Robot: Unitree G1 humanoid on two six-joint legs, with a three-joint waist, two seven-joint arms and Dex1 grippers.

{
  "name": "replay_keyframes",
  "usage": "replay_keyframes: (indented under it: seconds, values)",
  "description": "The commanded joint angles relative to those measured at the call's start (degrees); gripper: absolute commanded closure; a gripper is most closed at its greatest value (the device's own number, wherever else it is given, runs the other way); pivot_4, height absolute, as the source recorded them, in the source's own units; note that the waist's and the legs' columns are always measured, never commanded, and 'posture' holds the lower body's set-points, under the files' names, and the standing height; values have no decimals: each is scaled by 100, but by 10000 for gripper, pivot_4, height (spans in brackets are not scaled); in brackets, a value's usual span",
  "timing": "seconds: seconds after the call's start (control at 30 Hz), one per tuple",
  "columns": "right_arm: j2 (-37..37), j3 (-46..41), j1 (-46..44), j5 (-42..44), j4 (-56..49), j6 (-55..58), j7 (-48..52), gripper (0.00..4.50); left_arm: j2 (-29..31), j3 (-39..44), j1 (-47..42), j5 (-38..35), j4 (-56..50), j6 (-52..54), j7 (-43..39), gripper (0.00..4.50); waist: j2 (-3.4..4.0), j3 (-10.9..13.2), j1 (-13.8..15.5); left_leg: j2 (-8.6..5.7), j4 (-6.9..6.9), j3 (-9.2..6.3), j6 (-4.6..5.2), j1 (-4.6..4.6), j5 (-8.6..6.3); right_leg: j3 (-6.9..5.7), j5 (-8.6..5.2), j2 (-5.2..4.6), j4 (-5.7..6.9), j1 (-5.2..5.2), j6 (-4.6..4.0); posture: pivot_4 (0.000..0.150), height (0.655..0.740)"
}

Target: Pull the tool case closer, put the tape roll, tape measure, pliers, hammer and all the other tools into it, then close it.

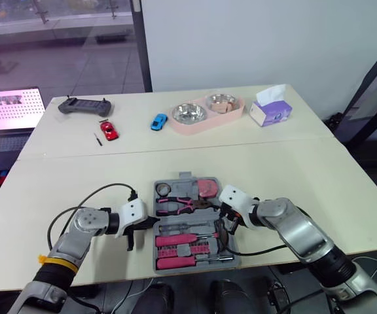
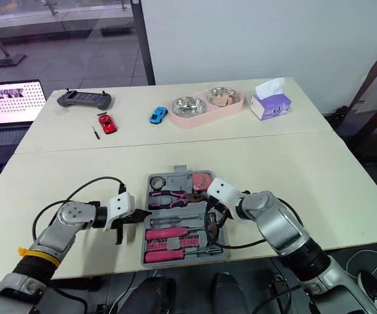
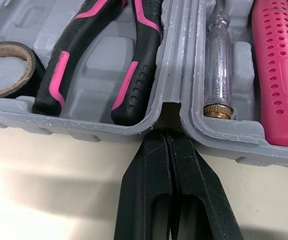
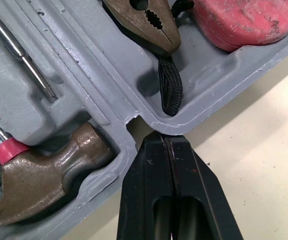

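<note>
The grey tool case lies open near the table's front edge. Its far half holds the tape roll, the black and pink pliers and the pink tape measure. The near half holds pink-handled tools and the hammer. My left gripper is shut, empty, with its tips in the notch between the two halves on the case's left side. My right gripper is shut the same way, with nothing in it, at the matching notch on the right side.
On the far table stand a pink double bowl tray, a tissue box, a blue toy car, a red toy car and a grey controller. A laptop sits far left.
</note>
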Motion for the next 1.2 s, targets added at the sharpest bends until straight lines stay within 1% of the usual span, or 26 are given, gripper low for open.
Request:
replay_keyframes:
  seconds: [0.03, 0.13, 0.23, 0.3, 0.37, 0.43, 0.53, 0.57, 0.6, 0.7, 0.83, 0.9, 0.97, 1.03, 1.07, 1.1, 1.17, 1.2]
  values:
    - [91, -89, 12, 203, -240, -66, 82, 45000, 115, -81, 118, 72, 47, 46, -8, 44603, 0, 0, -3, 0, 0, 0, 0, 0, 0, 0, 0, 0, 0, 0, 0, 1500, 7400]
    - [-80, -291, 135, 226, -346, -24, 86, 45000, 285, 75, 116, 61, 8, 104, 93, 44603, 0, 0, -5, 0, -1, 0, 0, 0, 0, 0, 0, 0, 0, 0, 0, 1500, 7400]
    - [-363, -775, 320, 330, -543, 78, 47, 45000, 640, 413, 212, -75, -272, 270, 195, 44603, -2, 1, -25, 1, -1, -1, 0, -1, 0, 0, 0, 0, 0, -1, 0, 1500, 7400]
    - [-524, -1240, 460, 457, -750, 224, 6, 45000, 1003, 698, 452, -223, -621, 396, 167, 44603, -1, 2, -64, 2, -1, -2, 0, -1, 0, 3, 0, 0, 0, -1, 0, 1500, 7400]
    - [-597, -1716, 586, 656, -1026, 445, -8, 45000, 1277, 1032, 738, -500, -1065, 751, 156, 44603, 0, 4, -76, 3, -6, -3, 0, -2, 0, 7, -1, -6, -1, -3, -1, 1500, 7400]
    - [-616, -2072, 677, 846, -1266, 588, -19, 45000, 1390, 1317, 1043, -973, -1630, 1036, -6, 44603, 3, 5, -70, 5, -7, -5, 0, -6, -1, 8, -1, -7, -2, -6, -1, 1500, 7400]
    - [-459, -2445, 698, 1175, -1451, 893, -49, 45000, 1192, 1548, 1470, -2111, -2528, 1554, -403, 44603, 4, 6, -36, 5, -4, -6, 0, -8, -1, 8, -2, -12, -13, 0, -2, 1500, 7400]
    - [-311, -2567, 669, 1312, -1450, 1042, -108, 45000, 1049, 1465, 1663, -2503, -2814, 1691, -593, 44603, 4, 6, -26, 3, -3, -5, 0, -7, -1, 8, -2, -17, -16, 6, -2, 1500, 7400]
    - [-214, -2613, 635, 1410, -1433, 1132, -159, 45000, 937, 1329, 1799, -2668, -2973, 1758, -721, 44603, 3, 5, -24, 3, -1, -5, 0, -7, -1, 8, -3, -19, -19, 7, -5, 1500, 7400]
    - [8, -2671, 535, 1641, -1393, 1320, -263, 45000, 704, 980, 1989, -2628, -3028, 1713, -854, 44603, 5, 6, 12, 2, 1, -2, 0, -6, -1, 8, -6, -21, -19, 8, -10, 1500, 7400]
    - [309, -2793, 310, 1858, -1214, 1671, -540, 45000, 365, 614, 1818, -2210, -2453, 1280, -806, 44603, 7, 6, 62, 4, 4, -2, 1, -6, -1, 8, -13, -13, -16, 6, -23, 1500, 7400]
    - [426, -2819, 153, 1944, -1060, 1874, -665, 39616, 242, 401, 1715, -1984, -2144, 1039, -857, 45000, 7, 6, 71, 4, 6, -2, 1, -6, 0, 8, -13, -11, -17, 8, -24, 1500, 7400]
    - [637, -2961, -75, 2126, -843, 2122, -742, 32463, 152, 176, 1631, -1650, -1770, 703, -842, 45000, 6, 6, 62, 1, 6, 0, 1, -6, -1, 8, -13, -12, -18, 10, -23, 1500, 7400]
    - [845, -3158, -303, 2261, -563, 2310, -831, 21370, 129, -30, 1565, -1238, -1322, 212, -790, 45000, 6, 5, 58, 0, 5, 1, 1, -6, 0, 9, -12, -11, -17, 7, -23, 1500, 7400]
    - [888, -3220, -378, 2313, -430, 2339, -850, 15949, 120, -86, 1550, -1151, -1175, 55, -810, 45000, 7, 5, 59, 1, 4, 1, 1, -6, 0, 9, -12, -12, -17, 6, -23, 1500, 7400]
    - [918, -3276, -445, 2332, -283, 2360, -891, 12304, 94, -119, 1530, -1103, -1063, -24, -793, 45000, 15, 0, 63, 2, 2, 1, 1, -6, -1, 9, -11, -12, -16, 5, -23, 1500, 7400]
    - [903, -3291, -552, 2350, -2, 2349, -948, 2007, 73, -168, 1484, -997, -907, -90, -677, 45000, 34, -11, 70, 1, 3, 1, 1, -4, 0, 9, -11, -16, -16, 7, -25, 1500, 7400]
    - [910, -3299, -600, 2371, 111, 2336, -966, 896, 93, -205, 1468, -923, -838, -162, -642, 45000, 41, -15, 68, 0, 3, 1, 1, -3, 0, 9, -11, -19, -16, 9, -25, 1500, 7400]
